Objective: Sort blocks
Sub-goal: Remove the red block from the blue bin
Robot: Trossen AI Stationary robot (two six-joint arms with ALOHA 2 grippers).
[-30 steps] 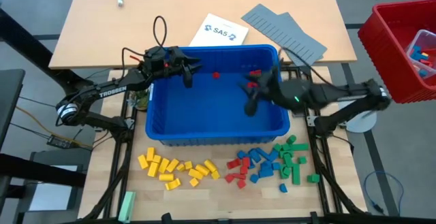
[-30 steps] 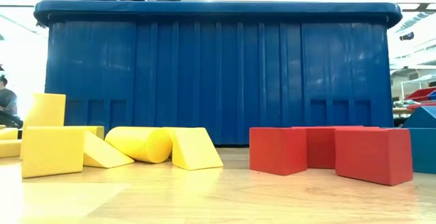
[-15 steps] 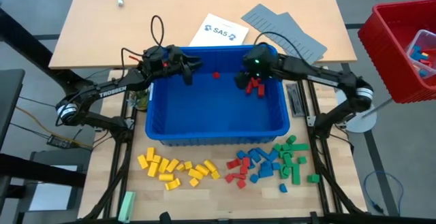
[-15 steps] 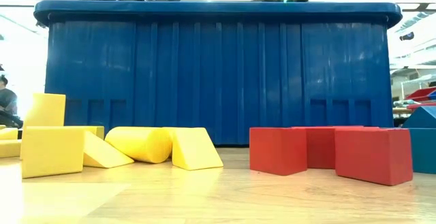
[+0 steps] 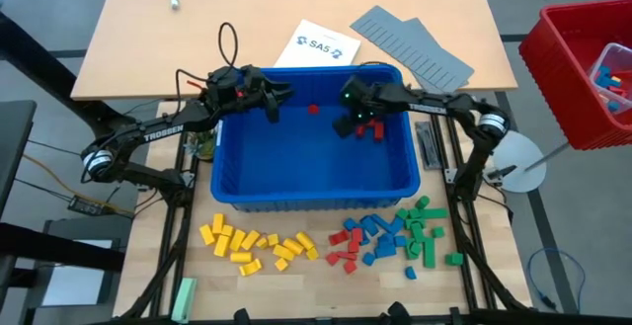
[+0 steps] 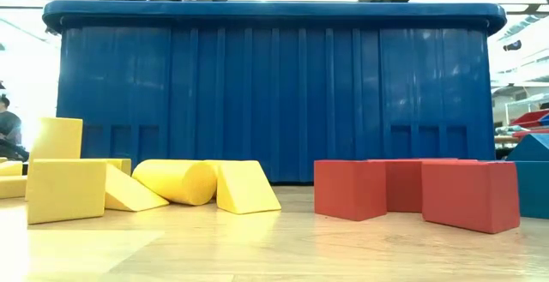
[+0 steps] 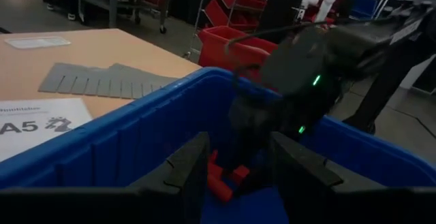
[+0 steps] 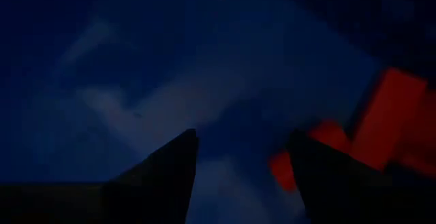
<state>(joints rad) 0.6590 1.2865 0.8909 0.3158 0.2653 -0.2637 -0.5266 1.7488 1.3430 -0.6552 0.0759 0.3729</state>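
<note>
A few red blocks (image 5: 371,127) lie on the floor of the blue bin (image 5: 296,172) near its far right corner, and a single red block (image 5: 314,109) lies at the far wall. My right gripper (image 5: 346,122) points down into the bin just left of the cluster, open, with the bin floor between its fingers and the red blocks (image 8: 388,115) beside one finger. My left gripper (image 5: 275,106) hangs level over the bin's far left corner, open and holding nothing. Yellow (image 5: 257,246), red (image 5: 346,253), blue (image 5: 380,234) and green (image 5: 425,234) blocks lie in groups on the near table.
A red crate (image 5: 583,68) with more blocks stands off the table's right. Grey ridged panels (image 5: 410,39) and a paper sheet (image 5: 316,45) lie behind the bin. A pale green bar (image 5: 184,295) lies at the near left. The bin wall (image 6: 274,93) fills the low view.
My right gripper has swung from the bin's right middle toward the far edge, then left, and has tipped downward and sunk into the bin beside the red blocks. My left gripper has stayed in place, rolling slightly.
</note>
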